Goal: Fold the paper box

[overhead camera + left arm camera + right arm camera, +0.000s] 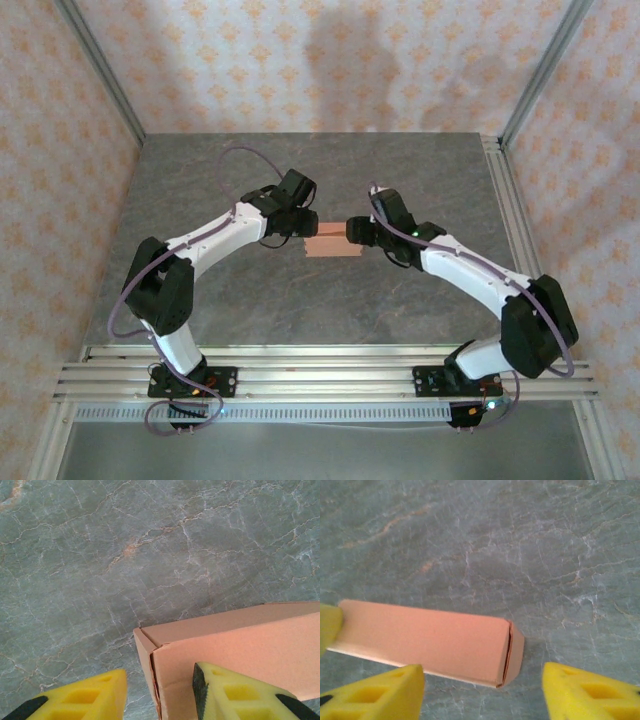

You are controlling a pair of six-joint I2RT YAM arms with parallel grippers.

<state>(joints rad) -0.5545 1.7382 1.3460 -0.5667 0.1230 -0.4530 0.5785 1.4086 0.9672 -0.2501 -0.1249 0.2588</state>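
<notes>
Only one paper box (330, 247) sits between left hand (303, 238) and right hand (352, 236).

No text, label, brand, number or sign can be read. The faces of the paper box (425, 640) that are shown are seen to be plain, unprinted card, and nothing legible is carried by the counter (520, 540).
</notes>
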